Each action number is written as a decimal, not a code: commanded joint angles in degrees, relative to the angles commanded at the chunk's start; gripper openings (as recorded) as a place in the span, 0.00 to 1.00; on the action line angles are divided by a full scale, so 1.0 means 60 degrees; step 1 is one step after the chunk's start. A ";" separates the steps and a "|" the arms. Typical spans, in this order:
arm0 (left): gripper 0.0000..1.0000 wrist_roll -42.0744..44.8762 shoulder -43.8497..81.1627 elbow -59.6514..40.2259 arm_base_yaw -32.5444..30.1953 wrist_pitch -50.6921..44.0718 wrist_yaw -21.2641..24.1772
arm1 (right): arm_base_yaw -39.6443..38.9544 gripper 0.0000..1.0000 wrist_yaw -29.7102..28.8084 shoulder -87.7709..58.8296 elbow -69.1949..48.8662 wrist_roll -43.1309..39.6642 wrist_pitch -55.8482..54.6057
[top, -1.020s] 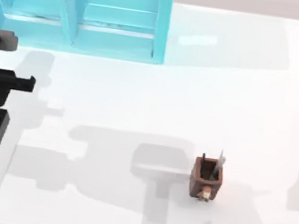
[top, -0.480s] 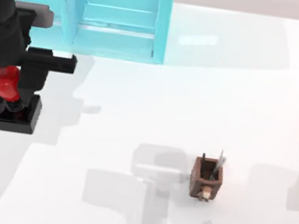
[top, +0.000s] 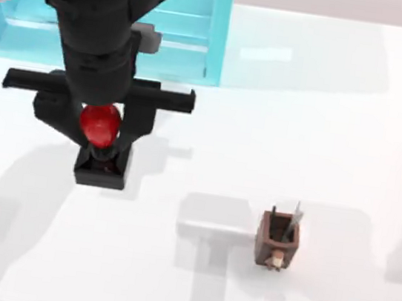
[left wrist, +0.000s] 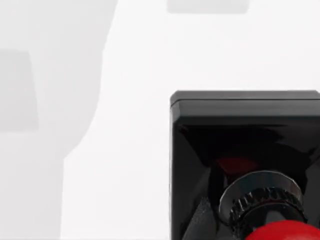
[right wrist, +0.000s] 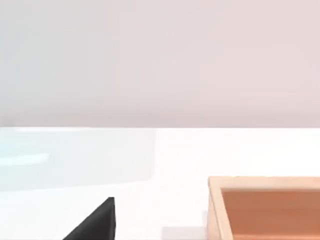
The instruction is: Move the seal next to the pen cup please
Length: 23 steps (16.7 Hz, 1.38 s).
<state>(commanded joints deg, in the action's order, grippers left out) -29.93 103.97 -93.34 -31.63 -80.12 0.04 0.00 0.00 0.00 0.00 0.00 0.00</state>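
Left gripper (top: 100, 130) is closed on the seal (top: 100, 144), a small stamp with a glossy red ball knob on a black square block base. Fingers pinch at the knob; the block hangs below. It sits over the left half of the white table (top: 352, 142), toward the back edge, just in front of the translucent blue shelf unit (top: 165, 33). Looks carried clear of the surface, judging by the offset shadow, though the top view alone can't confirm height.

The pen cup (top: 277, 240), a small brown square box holder with a dark pen and a grey pen sticking up and a tan bit on its front side, stands right of centre, nearer the front edge, well apart from the seal.

Step in hand, as I read it: transport. To do it well:
- carry right and toward the front, stay high enough to clear the pens
- come down beside the cup's left face, not over it
- set the base flat before releasing; the knob grip could let the block swing

Left wrist view gives what the top view can't: the base's top face, a ribbed silver collar (left wrist: 262, 197) under the knob, and bare table beneath. Right wrist view shows a tan open box (right wrist: 265, 207) close by and a black wedge I can't identify. Right arm appears parked; can't tell its claw state.
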 joint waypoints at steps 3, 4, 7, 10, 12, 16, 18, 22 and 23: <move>0.00 -0.1727 0.1202 -0.0896 -0.1722 0.0268 0.0027 | 0.0000 1.00 0.0000 0.0000 0.0000 0.0000 0.0000; 0.00 -0.2218 0.1545 -0.1154 -0.2203 0.0370 0.0030 | 0.0000 1.00 0.0000 0.0000 0.0000 0.0000 0.0000; 0.00 -0.3086 0.2179 -0.1656 -0.3065 0.0628 0.0014 | 0.0000 1.00 0.0000 0.0000 0.0000 0.0000 0.0000; 0.00 -0.3174 0.2241 -0.1707 -0.3152 0.0666 0.0010 | 0.0000 1.00 0.0000 0.0000 0.0000 0.0000 0.0000; 0.00 -0.3151 0.2214 -0.1670 -0.3119 0.0649 0.0017 | 0.0000 1.00 0.0000 0.0000 0.0000 0.0000 0.0000; 0.00 -0.3157 0.2251 -0.1342 -0.3135 0.0992 0.0040 | 0.0000 1.00 0.0000 0.0000 0.0000 0.0000 0.0000; 0.00 -0.3167 0.2263 -0.1177 -0.3148 0.1201 0.0018 | 0.0000 1.00 0.0000 0.0000 0.0000 0.0000 0.0000; 0.00 -0.3168 0.2258 -0.1166 -0.3147 0.1224 0.0010 | 0.0000 1.00 0.0000 0.0000 0.0000 0.0000 0.0000; 0.08 -0.3168 0.2258 -0.1166 -0.3147 0.1224 0.0010 | 0.0000 1.00 0.0000 0.0000 0.0000 0.0000 0.0000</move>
<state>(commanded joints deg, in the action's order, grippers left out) -48.94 117.52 -100.34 -50.51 -72.78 0.10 0.00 0.00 0.00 0.00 0.00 0.00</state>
